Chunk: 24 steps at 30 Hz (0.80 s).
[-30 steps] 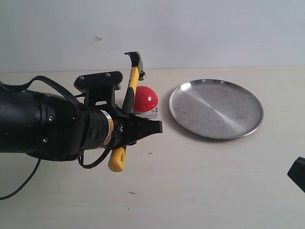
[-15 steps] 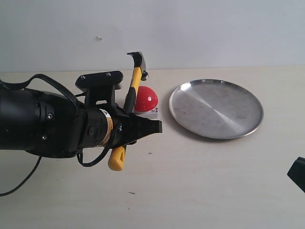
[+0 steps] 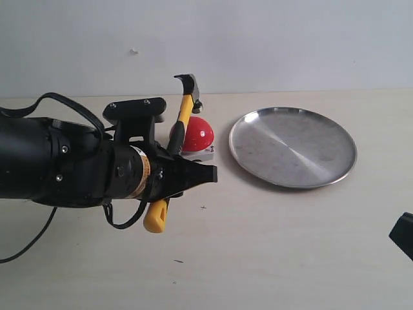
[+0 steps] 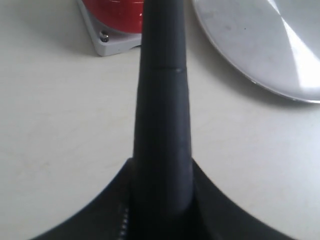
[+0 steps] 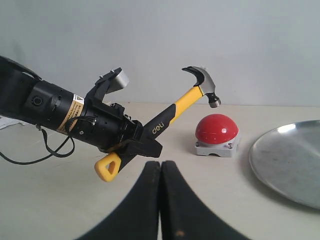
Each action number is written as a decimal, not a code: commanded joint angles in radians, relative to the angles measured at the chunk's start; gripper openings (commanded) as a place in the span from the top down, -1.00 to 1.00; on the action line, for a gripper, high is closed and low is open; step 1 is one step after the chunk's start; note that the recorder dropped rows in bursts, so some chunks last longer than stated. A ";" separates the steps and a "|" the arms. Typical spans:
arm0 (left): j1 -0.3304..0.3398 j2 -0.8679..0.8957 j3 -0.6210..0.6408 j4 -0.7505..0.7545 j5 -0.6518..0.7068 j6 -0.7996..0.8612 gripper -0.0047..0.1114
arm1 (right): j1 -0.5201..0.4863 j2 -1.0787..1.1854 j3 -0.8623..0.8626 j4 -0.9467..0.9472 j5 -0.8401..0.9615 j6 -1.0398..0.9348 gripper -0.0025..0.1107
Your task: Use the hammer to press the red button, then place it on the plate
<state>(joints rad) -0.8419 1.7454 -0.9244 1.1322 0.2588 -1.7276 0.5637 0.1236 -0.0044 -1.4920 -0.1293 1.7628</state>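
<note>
Gripping the hammer [image 3: 183, 111] by its black handle, left pincer [image 3: 208, 173] clamped on it, steel claw head at its 12 o'clock, above the glossy red dome button [image 3: 197, 132], round brushed-metal plate [image 3: 293, 147] at the button's 3 o'clock, right pincer [image 5: 161, 167] closed, empty.

Glossy red button [image 3: 197, 133], brushed-metal plate [image 3: 292, 147]

Pale table [image 3: 271, 258] with red button [image 3: 197, 134], plate [image 3: 292, 147]

Items shown: one hammer [image 3: 183, 108], one red button [image 3: 197, 133], one plate [image 3: 292, 147] and one table [image 3: 290, 258]. Two grippers were present, the left gripper [image 3: 210, 173] and the right gripper [image 5: 161, 167].
</note>
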 commanded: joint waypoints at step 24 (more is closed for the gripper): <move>0.005 -0.024 -0.219 -0.553 0.288 0.731 0.92 | 0.001 -0.006 0.004 -0.003 -0.002 -0.007 0.96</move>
<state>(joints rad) -0.8419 1.7470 -1.1267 0.5618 0.5771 -1.0032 0.5637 0.1236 -0.0044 -1.4920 -0.1293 1.7628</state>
